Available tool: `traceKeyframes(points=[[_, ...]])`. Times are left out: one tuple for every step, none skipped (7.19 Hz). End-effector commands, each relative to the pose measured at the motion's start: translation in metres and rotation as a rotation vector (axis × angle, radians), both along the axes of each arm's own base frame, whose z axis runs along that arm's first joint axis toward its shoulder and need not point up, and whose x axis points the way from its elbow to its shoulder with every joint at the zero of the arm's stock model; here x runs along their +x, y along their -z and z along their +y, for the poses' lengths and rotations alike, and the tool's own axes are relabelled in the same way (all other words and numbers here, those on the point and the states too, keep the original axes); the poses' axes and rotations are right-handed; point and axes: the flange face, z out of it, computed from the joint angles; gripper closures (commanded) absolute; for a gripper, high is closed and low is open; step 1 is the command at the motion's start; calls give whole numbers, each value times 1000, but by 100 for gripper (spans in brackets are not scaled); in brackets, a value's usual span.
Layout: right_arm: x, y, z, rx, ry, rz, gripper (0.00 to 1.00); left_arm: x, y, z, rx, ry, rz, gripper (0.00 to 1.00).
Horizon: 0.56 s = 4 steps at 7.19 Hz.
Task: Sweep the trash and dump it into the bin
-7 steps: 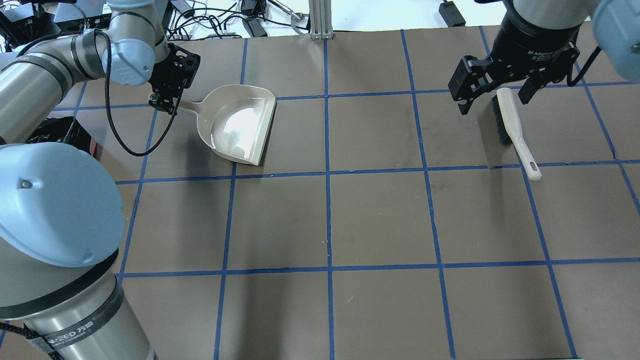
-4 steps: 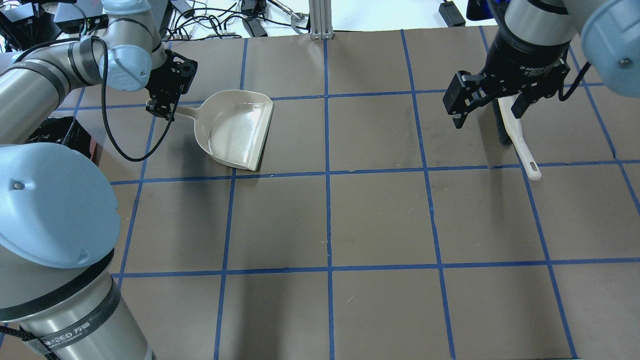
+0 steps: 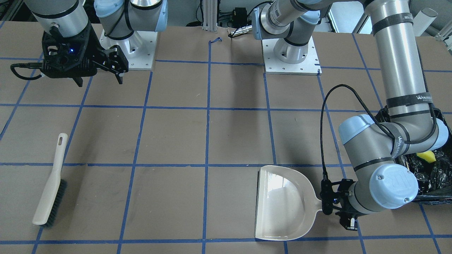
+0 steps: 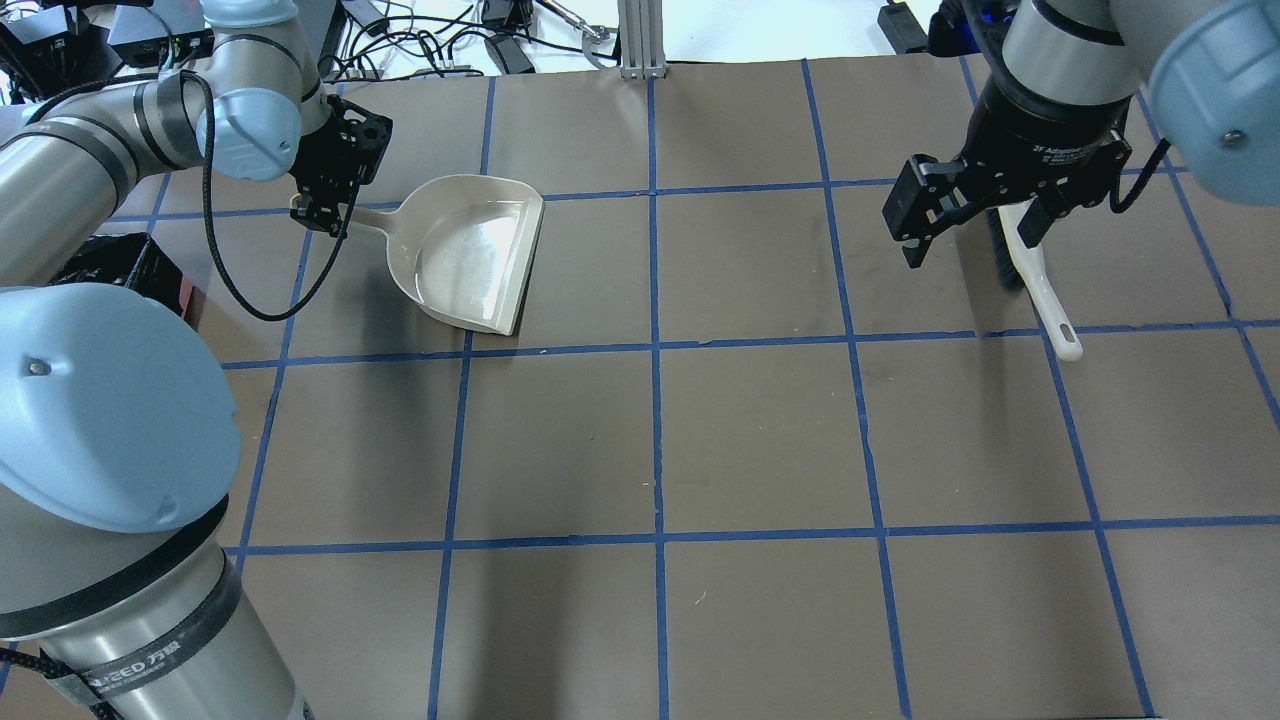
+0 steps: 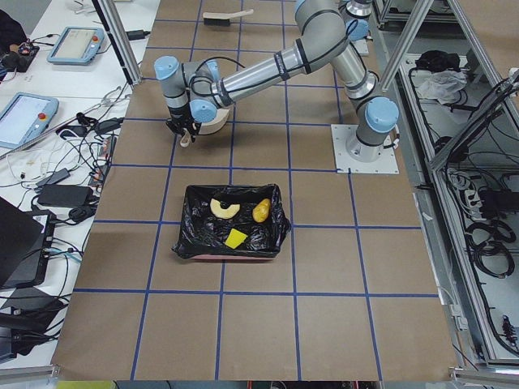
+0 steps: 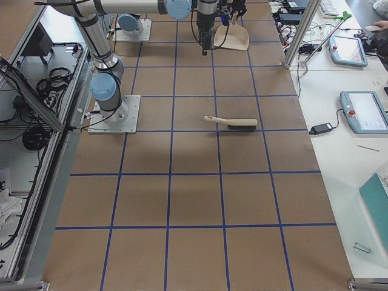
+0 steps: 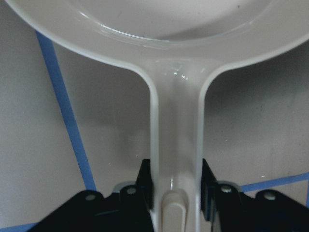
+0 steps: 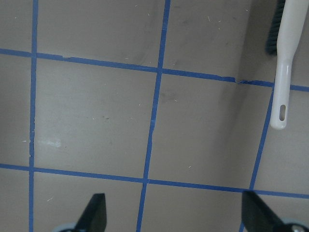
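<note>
The bin (image 5: 231,243), lined with a black bag, holds the trash: a croissant-like piece (image 5: 223,208), a potato-like lump (image 5: 261,211) and a sponge piece (image 5: 236,237). The bin's corner also shows in the front view (image 3: 432,176) and at the left edge of the overhead view (image 4: 120,265). My left gripper (image 4: 320,210) (image 7: 176,193) is shut on the handle of the empty beige dustpan (image 4: 470,255) (image 3: 282,204), which lies level beside the bin. My right gripper (image 4: 970,235) (image 8: 176,212) is open and empty, raised above the table.
The beige brush (image 4: 1040,290) (image 3: 53,183) (image 8: 285,58) lies flat on the table, just beside and below my right gripper. Cables and devices (image 4: 450,40) lie beyond the far table edge. Blue tape lines grid the brown table (image 4: 760,440).
My right gripper has barely moved. My left gripper has barely moved the dustpan, still holding its handle.
</note>
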Motion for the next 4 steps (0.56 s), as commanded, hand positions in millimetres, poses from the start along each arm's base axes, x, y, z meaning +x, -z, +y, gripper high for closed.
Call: traceKeyframes(points=[[0,1,0,5,4,0,0,0,3,1,5,-2,-2,100],[0,1,0,3,4,0,0,1,7,0,0,-43,-6,100],[0,1,0,2,4,0,0,0,9,2,6,-55,-2,56],[0,2,-1,3,4,-2,0,0,5,3,5,-61,-4,55]])
